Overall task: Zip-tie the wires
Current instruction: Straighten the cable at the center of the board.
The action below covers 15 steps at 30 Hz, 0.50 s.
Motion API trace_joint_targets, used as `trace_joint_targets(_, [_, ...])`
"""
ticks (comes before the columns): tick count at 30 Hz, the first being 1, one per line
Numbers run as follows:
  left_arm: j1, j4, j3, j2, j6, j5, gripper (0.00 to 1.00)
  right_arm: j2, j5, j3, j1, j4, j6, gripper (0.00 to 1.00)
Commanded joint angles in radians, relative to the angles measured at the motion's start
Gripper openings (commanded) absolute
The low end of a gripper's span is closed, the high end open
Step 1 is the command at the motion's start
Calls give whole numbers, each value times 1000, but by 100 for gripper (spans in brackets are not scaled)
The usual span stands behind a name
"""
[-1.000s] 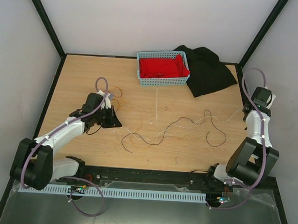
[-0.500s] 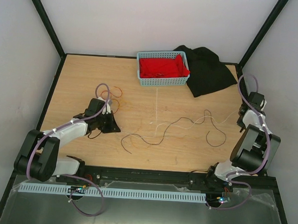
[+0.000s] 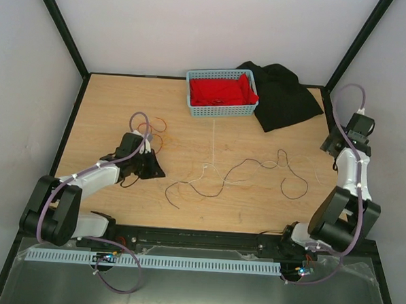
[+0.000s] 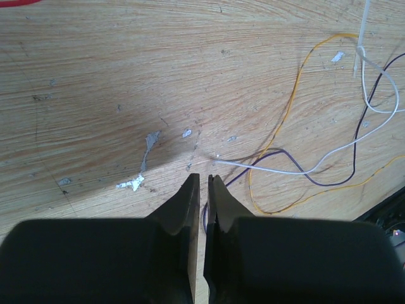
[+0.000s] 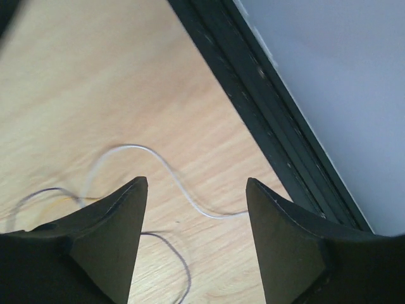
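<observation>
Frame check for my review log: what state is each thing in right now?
wires: loose, spread over the table, unbundled.
zip tie: lying straight, unfastened, around nothing.
left gripper: jaws nearly together; unclear whether a strand is pinched.
right gripper: open, empty.
basket: upright, holding red cloth.
black cloth: crumpled beside the basket.

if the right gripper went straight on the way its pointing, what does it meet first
Probably the white wire on the table, lying between the open fingers of the right gripper; depth is hard to judge.
</observation>
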Motion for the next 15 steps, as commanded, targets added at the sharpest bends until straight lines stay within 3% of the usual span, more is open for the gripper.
trace_joint_targets(1, [2,24,-1,13,9,-10,11,-118,-245,55,63,-10,66,77])
trace_joint_targets(4, [2,22,4,17,17,-20,15,-162,-267,65,173,2,83,83])
trace_joint_targets(7, [14,21,0,5,18,-27,30,-194,-307,51,271,26,106,86])
trace_joint_targets(15, [104,-80,54,-113,59,-41,53,-282,-382,-58,496,136,168,90])
